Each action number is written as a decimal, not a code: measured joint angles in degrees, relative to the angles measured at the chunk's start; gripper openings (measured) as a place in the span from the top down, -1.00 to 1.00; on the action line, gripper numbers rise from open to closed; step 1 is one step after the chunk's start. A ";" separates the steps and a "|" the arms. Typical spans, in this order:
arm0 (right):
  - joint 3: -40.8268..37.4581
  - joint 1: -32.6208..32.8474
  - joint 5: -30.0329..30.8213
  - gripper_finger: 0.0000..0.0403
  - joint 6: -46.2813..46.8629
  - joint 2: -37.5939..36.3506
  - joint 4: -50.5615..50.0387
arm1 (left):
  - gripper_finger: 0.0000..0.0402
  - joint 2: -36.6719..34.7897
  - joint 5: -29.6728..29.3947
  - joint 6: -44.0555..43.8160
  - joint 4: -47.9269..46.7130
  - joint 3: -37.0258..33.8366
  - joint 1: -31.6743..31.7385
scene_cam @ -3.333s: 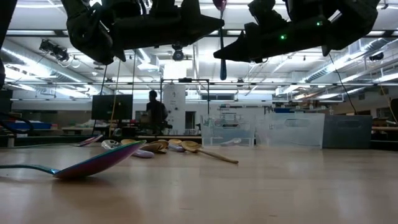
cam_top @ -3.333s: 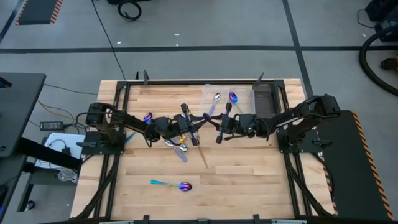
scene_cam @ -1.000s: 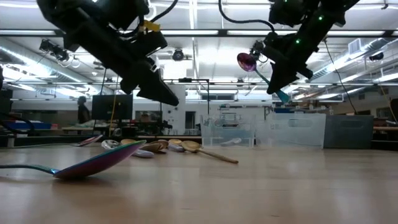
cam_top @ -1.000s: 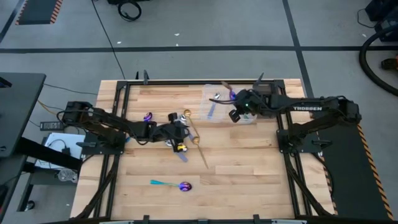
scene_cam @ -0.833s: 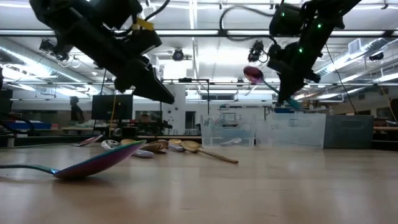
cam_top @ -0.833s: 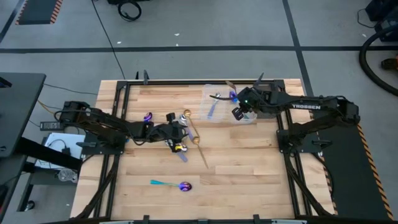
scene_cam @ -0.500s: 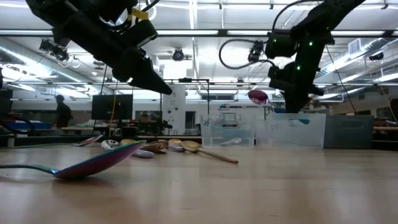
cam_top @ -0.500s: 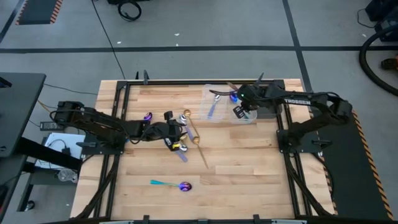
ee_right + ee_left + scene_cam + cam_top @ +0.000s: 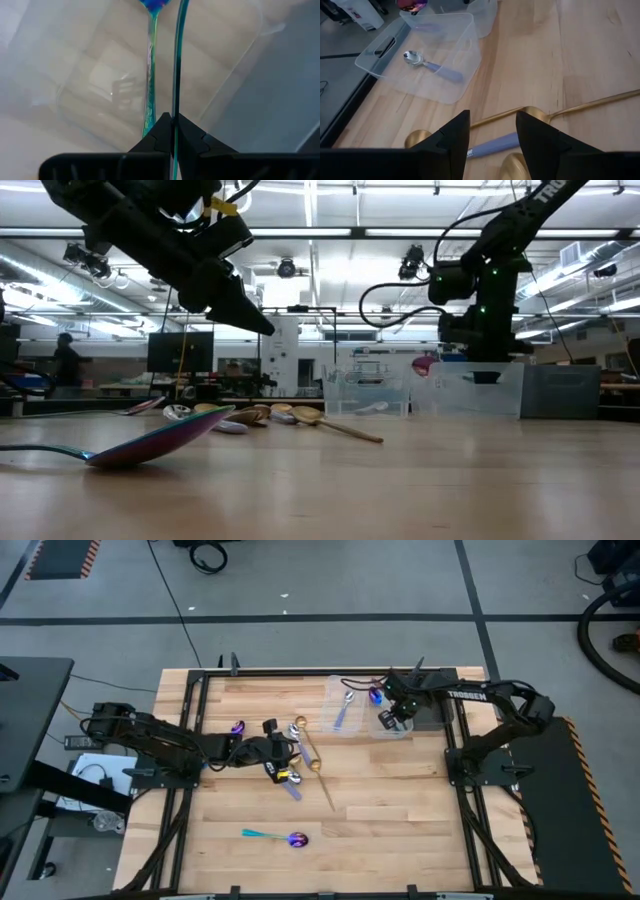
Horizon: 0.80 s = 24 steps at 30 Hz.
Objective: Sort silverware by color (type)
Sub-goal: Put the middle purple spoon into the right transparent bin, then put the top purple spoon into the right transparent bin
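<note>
My right gripper (image 9: 388,716) is shut on an iridescent spoon (image 9: 425,365) over the right compartment of the clear tray (image 9: 335,690) at the far right. A second blue-bowled, teal-handled spoon (image 9: 150,75) lies in that compartment. A silver spoon with a lavender handle (image 9: 432,65) lies in the left compartment. My left gripper (image 9: 490,140) hangs open above a pile of gold and silver spoons (image 9: 300,730) at mid-table. Another iridescent spoon (image 9: 290,838) lies flat near the near edge. My right gripper pinches the spoon's thin teal handle (image 9: 175,117) between its two fingertips. The fingers come from above, pointing steeply down into the tray. The handle runs on ahead past the fingertips. The purple bowl (image 9: 425,365) sits at about the height of the tray's rim; I cannot tell whether it touches the tray.
A long gold utensil (image 9: 322,780) lies slanted right of the pile, and a small purple spoon (image 9: 238,727) lies left of it. A dark bin (image 9: 428,705) stands right of the tray. Bare wood (image 9: 400,820) spreads across the near right.
My right gripper has swung toward the far right corner and come down over the tray, tipping from a slant to point steeply down. The iridescent spoon in its hold has sunk from well above the tray to its rim.
</note>
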 joint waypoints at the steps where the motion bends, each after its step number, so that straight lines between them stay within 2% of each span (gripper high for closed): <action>1: 0.00 -0.39 -0.52 0.88 -0.14 -0.01 0.14 | 0.17 0.00 0.01 -0.02 -0.01 0.00 0.00; 9: 0.14 -1.32 -2.92 0.58 -3.48 -0.17 0.07 | 0.17 0.00 -0.01 -0.45 -1.63 0.00 0.00; 13: 2.59 -1.31 -2.98 0.47 -5.35 -0.22 -1.09 | 0.17 0.00 -0.01 -0.28 -1.81 0.00 0.00; 17: 4.35 0.02 -0.67 0.44 -7.53 -1.32 1.50 | 0.17 0.00 -0.01 -1.14 -2.24 0.00 0.09; 24: 4.46 4.08 4.75 0.45 -13.48 -4.69 11.25 | 0.17 0.02 -0.01 -11.71 -9.91 0.02 2.51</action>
